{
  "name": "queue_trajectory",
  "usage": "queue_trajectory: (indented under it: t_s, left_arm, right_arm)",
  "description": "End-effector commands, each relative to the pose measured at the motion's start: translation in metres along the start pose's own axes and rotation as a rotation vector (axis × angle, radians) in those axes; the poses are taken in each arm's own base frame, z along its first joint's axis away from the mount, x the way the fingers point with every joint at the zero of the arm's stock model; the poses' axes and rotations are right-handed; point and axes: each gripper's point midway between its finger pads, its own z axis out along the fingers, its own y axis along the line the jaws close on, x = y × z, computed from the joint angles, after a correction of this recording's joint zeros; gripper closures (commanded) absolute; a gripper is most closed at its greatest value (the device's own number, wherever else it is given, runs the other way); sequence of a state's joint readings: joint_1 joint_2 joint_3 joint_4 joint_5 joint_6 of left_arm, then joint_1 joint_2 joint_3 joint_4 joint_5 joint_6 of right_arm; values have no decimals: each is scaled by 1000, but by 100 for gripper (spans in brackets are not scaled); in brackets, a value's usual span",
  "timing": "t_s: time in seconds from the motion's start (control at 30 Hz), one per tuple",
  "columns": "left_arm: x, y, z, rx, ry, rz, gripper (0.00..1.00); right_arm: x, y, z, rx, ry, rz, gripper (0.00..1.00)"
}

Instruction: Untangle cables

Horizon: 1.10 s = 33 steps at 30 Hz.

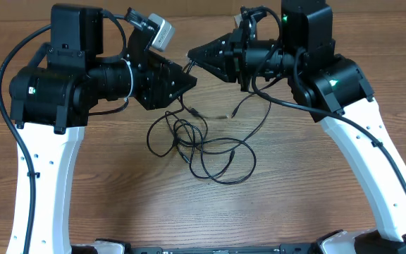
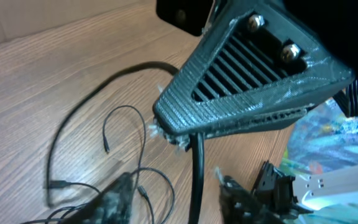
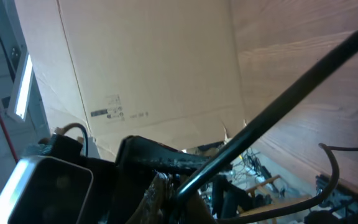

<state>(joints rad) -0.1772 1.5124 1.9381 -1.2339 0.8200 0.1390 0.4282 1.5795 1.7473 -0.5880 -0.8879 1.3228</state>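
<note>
Fingertips of the right end effector (image 2: 166,127) are pinched shut on one black cable (image 2: 197,168), which hangs straight down from them (in the right wrist view it runs away as a straight diagonal line). The left end effector (image 2: 185,202) sits just beneath with its jaws apart, and the hanging cable passes between them without clearly touching either finger. From overhead, both wrists lie roughly level and point inward, nearly tip to tip, above the far part of the tabletop (image 1: 294,190). The white left arm (image 1: 41,176) and right arm (image 1: 372,155) rise from the near edge. The other cables (image 1: 206,148) lie in loose overlapping loops on the tabletop, just nearer than the tips.
</note>
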Motion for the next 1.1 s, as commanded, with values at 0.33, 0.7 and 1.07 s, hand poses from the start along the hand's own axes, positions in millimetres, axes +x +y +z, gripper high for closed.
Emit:
queue_trajectory:
  t_s: [0.33, 0.7, 1.07]
  left_arm:
    - [-4, -5, 1, 23, -11, 26, 72]
    - [-13, -4, 1, 19, -43, -19, 96]
    - [-38, 5, -3, -23, -133, -73, 96]
  right_arm:
    - [13, 5, 5, -9, 42, -34, 96]
    - [14, -2, 5, 12, 46, -49, 96]
    - [2, -8, 3, 42, -11, -253, 1]
